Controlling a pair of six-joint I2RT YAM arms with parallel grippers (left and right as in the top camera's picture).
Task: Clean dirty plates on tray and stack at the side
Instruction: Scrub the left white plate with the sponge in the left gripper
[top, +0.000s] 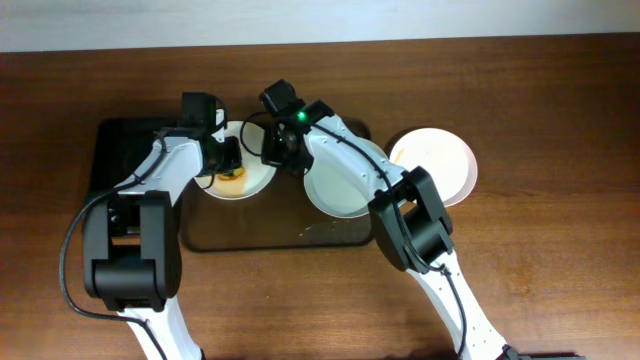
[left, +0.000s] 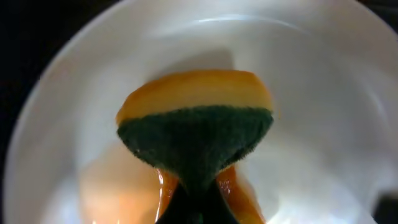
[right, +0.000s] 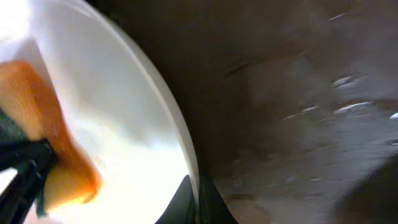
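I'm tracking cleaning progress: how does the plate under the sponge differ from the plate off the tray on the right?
The scrubbed plate lies on the tray; the right plate sits on the table beside it. The left claw presses the sponge on the scrubbed plate and the right claw pinches its rim; the right plate is untouched. Both are round, shallow and white.

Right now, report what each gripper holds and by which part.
The left gripper pinches the sponge by its squeezed middle, over the plate. The right gripper clamps that plate's rim.
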